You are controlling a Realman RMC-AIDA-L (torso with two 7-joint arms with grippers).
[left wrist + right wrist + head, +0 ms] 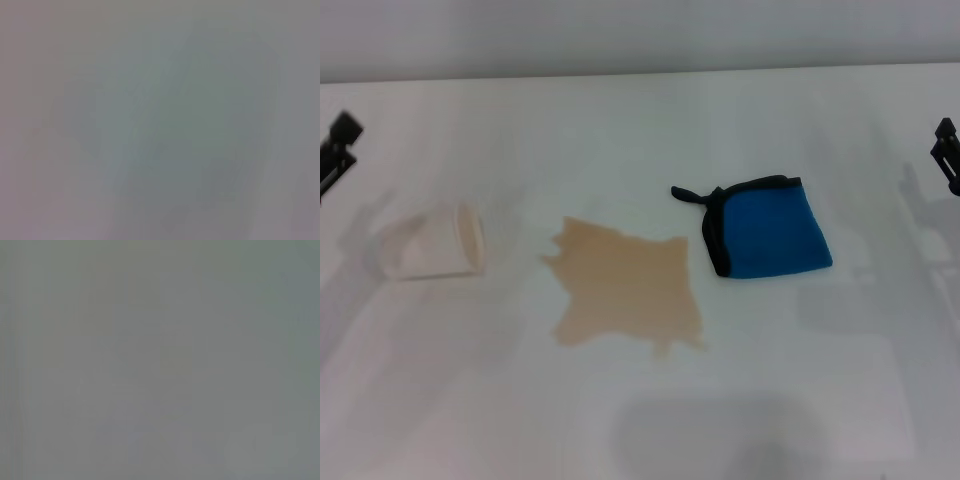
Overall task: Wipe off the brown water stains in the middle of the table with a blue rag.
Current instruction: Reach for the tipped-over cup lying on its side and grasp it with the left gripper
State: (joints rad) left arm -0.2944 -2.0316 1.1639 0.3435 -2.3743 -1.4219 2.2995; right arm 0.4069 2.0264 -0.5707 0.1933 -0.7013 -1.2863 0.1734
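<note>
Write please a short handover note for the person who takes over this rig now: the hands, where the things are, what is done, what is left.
Left hand: moving at the table's far left edge, holding nothing; fingers not clear.
Right hand: parked at the far right edge, holding nothing; fingers not clear.
Folded bright blue rag with black trim: flat on the white smooth table, just right of the stain, not touching it.
Tan-brown liquid stain with jagged edges: mid-table, untouched.
White paper cup: on its side, left of the stain.
Done: nothing.
Left: pick up the rag, probably with the nearer right hand, and wipe the stain.
</note>
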